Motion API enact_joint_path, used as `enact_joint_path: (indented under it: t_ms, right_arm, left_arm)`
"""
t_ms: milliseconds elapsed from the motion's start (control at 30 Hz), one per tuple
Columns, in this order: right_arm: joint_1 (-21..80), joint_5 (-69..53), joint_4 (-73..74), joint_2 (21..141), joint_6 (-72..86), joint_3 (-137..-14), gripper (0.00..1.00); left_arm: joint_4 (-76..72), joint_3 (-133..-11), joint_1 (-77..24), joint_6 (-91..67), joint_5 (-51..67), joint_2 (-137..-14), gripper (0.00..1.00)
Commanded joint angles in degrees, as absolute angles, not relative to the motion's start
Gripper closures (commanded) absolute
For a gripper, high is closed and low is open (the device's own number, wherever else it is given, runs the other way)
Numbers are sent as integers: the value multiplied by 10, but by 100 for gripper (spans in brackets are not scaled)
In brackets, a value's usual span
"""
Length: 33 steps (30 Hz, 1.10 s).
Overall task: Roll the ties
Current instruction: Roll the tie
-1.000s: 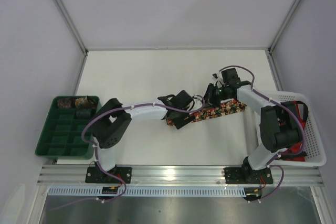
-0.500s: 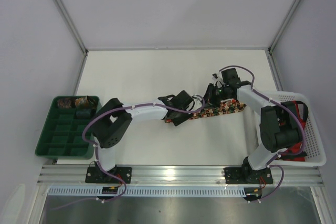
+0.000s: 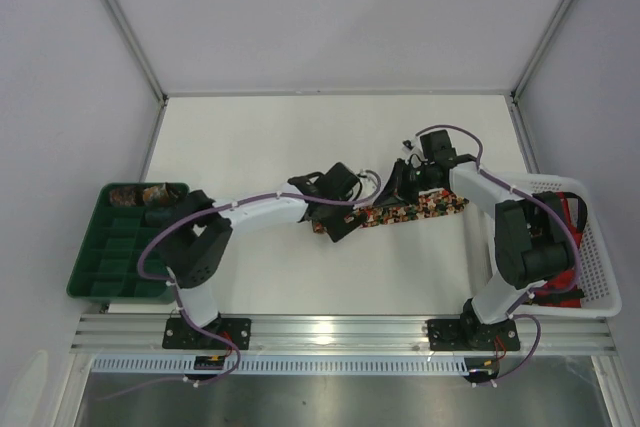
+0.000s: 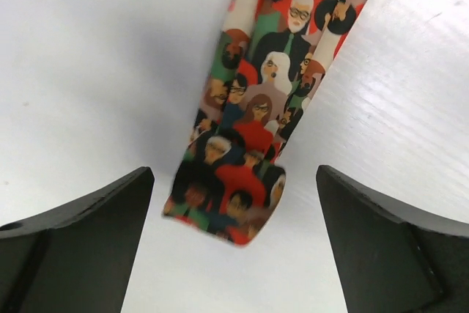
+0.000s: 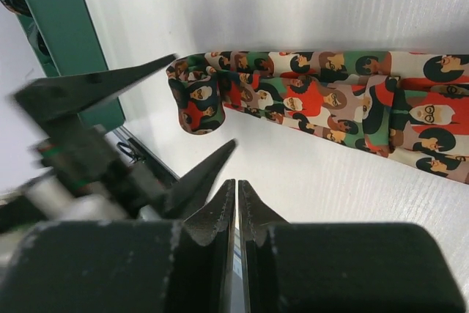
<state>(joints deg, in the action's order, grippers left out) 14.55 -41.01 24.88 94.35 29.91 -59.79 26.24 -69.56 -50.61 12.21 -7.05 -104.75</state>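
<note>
**Left end effector** (image 4: 234, 172): fingers wide apart, one on each side of the curled end (image 5: 194, 100) of the tie (image 4: 253, 119), gripping nothing.

**Right end effector** (image 5: 236, 185): fingers together with nothing between them, tips just beside the tie's long edge. They do not touch it.

**Tie:** lies flat on the surface (image 3: 260, 137) between the arms, its left end turned over into a small beginning of a roll.

**Step, as judged:** the first turns of the roll.

**Method advised:**
- Close squarely on the curled end, across its full width.
- Turn it evenly toward the flat length.
- Pin the fabric with the right tip to keep the strip straight.
</note>
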Motion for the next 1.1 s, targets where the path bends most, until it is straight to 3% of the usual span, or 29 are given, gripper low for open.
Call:
enact_joint_path:
  t_ms: [0, 200, 367, 533, 1067]
  right_arm:
    - [149, -420, 230, 954, 294, -601, 90]
    - [181, -425, 230, 986, 302, -641, 90]
    - [245, -427, 222, 1033, 320, -699, 90]
    - [293, -428, 211, 1074, 336, -740, 90]
    - [322, -411, 222, 1134, 315, -759, 90]
  left_arm:
    - [261, -701, -478, 81, -14, -937, 0]
    - [233, -632, -364, -54, 119, -787, 0]
    - [274, -599, -253, -169, 258, -786, 7]
    - [230, -518, -192, -281, 311, -787, 10]
    - [144, -453, -183, -372, 380, -867, 9]
